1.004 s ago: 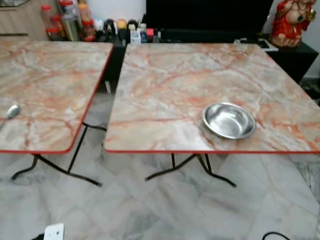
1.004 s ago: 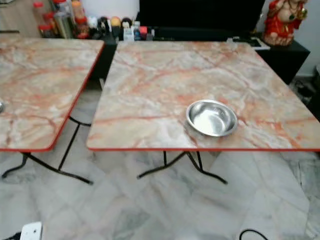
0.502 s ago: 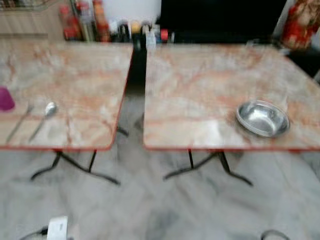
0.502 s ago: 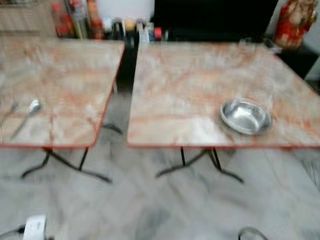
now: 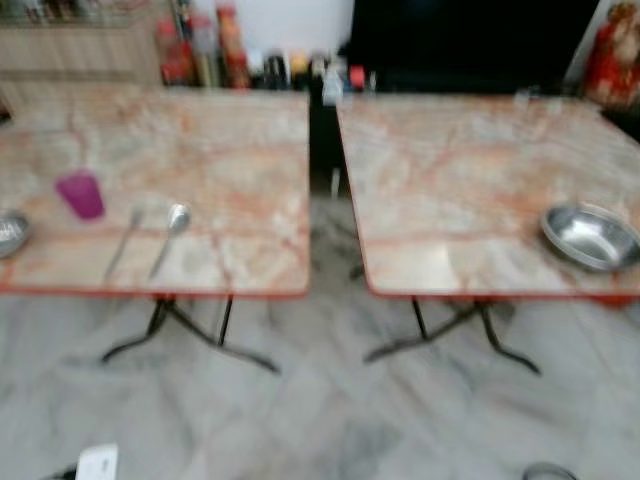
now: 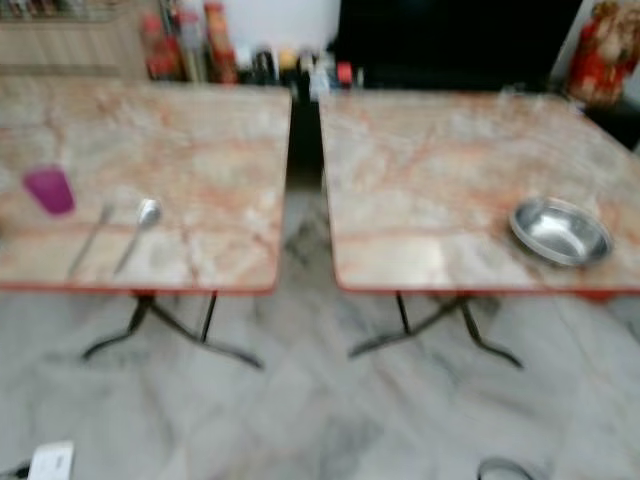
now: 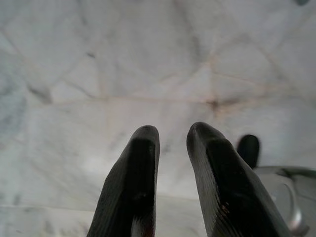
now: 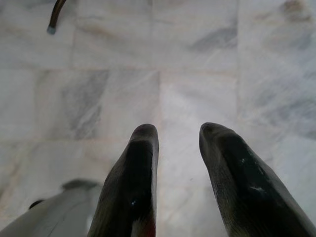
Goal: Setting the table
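The spoon (image 5: 170, 236) lies near the front edge of the left worktop (image 5: 230, 180), its long handle pointing at that edge, closer to the left arm. Both the left gripper (image 7: 173, 143) and right gripper (image 8: 180, 143) hang over the floor, fingers slightly spread, holding nothing.

Head views blurred, second bowl (image 5: 10, 233) cut by edge, bottles (image 5: 205, 55) — indistinct

left gripper (image 7: 173, 136): hung pointing down, two long black fingers slightly apart, empty
right gripper (image 8: 178, 134): hung down, fingers apart, empty
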